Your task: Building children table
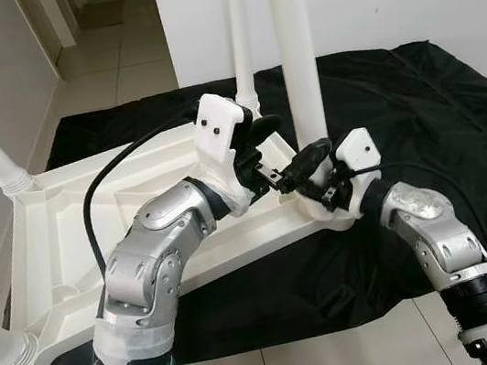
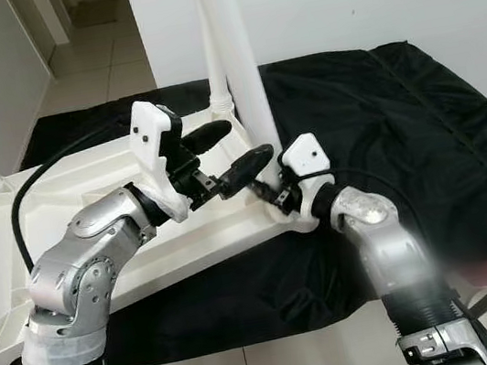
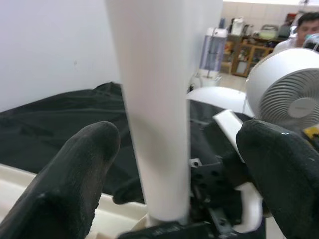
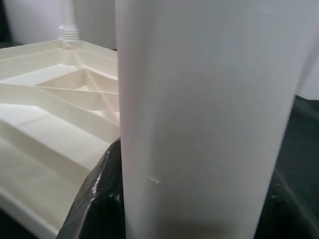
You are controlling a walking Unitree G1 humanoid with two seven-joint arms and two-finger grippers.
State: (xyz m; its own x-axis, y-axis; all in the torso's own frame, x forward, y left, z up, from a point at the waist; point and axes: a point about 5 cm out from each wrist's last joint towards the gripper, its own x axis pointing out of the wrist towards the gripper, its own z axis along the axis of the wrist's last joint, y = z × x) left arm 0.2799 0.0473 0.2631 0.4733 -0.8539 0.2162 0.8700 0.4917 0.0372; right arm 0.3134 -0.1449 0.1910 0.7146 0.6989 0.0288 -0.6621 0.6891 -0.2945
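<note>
Black cloth (image 1: pixel 455 112); right tool (image 1: pixel 308 169) seemingly around leg (image 1: pixel 297 53)

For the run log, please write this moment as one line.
right gripper: shut on table leg | left gripper: open beside leg | upturned table top: on black cloth

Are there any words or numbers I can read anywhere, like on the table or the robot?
None can be read.
White table leg: plain, no print.
Upturned tabletop: no label.
Fan: a small mark at its hub, too blurred to read.
Shelf clutter in the left wrist view: too small to read.

left gripper (image 1: pixel 268 151) fingers spread, right gripper (image 1: pixel 308 170) fingers closed
</note>
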